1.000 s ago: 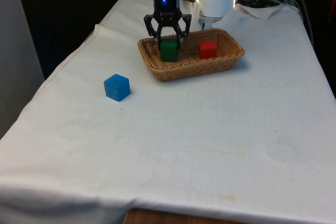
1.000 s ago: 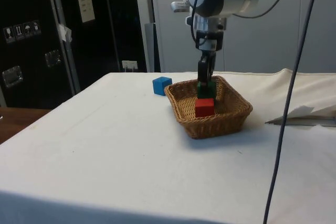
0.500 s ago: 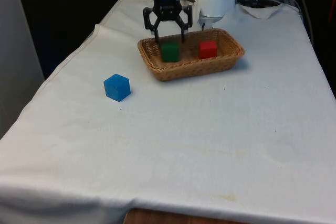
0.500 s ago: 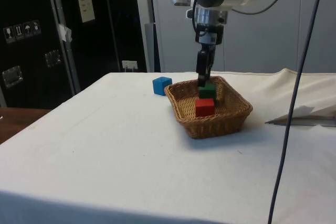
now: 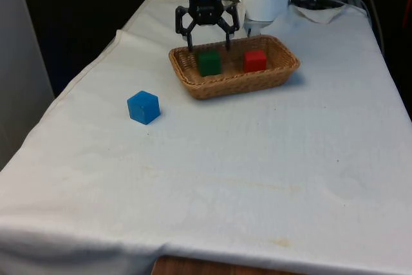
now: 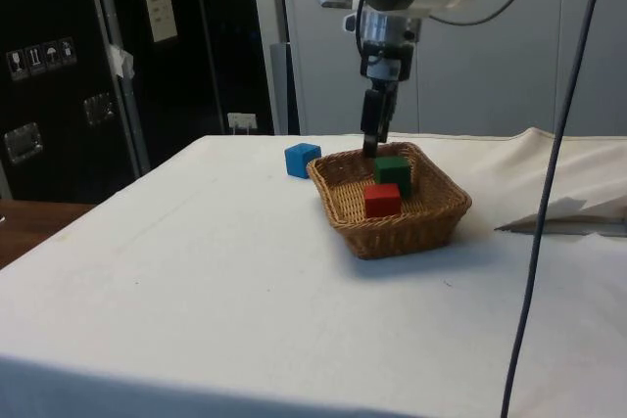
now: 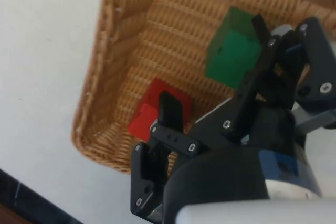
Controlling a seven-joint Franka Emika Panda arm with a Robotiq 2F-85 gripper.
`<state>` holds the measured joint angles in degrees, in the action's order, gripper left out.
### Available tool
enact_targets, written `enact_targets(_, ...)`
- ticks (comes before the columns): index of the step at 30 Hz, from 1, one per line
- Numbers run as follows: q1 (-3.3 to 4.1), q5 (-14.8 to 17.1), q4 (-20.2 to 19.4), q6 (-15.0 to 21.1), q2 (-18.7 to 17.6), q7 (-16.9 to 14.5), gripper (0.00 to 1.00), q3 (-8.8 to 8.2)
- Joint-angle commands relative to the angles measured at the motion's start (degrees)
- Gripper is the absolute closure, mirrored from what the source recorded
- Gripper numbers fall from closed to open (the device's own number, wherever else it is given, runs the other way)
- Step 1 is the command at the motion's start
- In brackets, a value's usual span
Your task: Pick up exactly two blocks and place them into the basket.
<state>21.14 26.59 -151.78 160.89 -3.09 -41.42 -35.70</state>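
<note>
The wicker basket (image 5: 212,88) stands near the table's far end with a green block (image 5: 208,63) and a red block (image 5: 255,60) resting inside it. My gripper (image 5: 209,46) hangs open just above the green block, holding nothing. From the side, the gripper (image 6: 370,149) sits over the basket (image 6: 392,232), beside the green block (image 6: 394,173), with the red block (image 6: 382,200) nearer the camera. In the wrist view the green block (image 7: 231,53) lies between the spread fingers and the red block (image 7: 152,111) beside one fingertip. A blue block (image 5: 143,107) sits on the cloth outside the basket.
The white cloth (image 5: 257,159) covers the table, with wide free room in front of the basket. A crumpled fold of cloth (image 6: 568,212) and a hanging cable (image 6: 534,242) lie at the side view's right.
My gripper let go of the green block, opened wide and rose a little. The green block now rests in the basket.
</note>
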Motion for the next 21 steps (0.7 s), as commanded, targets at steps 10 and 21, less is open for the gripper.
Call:
enact_targets(10, 0.0, 0.0, 0.3, -0.7, 2.7, -1.5, 0.0, 0.57)
enact_targets(21, 0.0, 0.0, 0.2, -1.1, 5.2, -5.2, 0.0, 0.57)
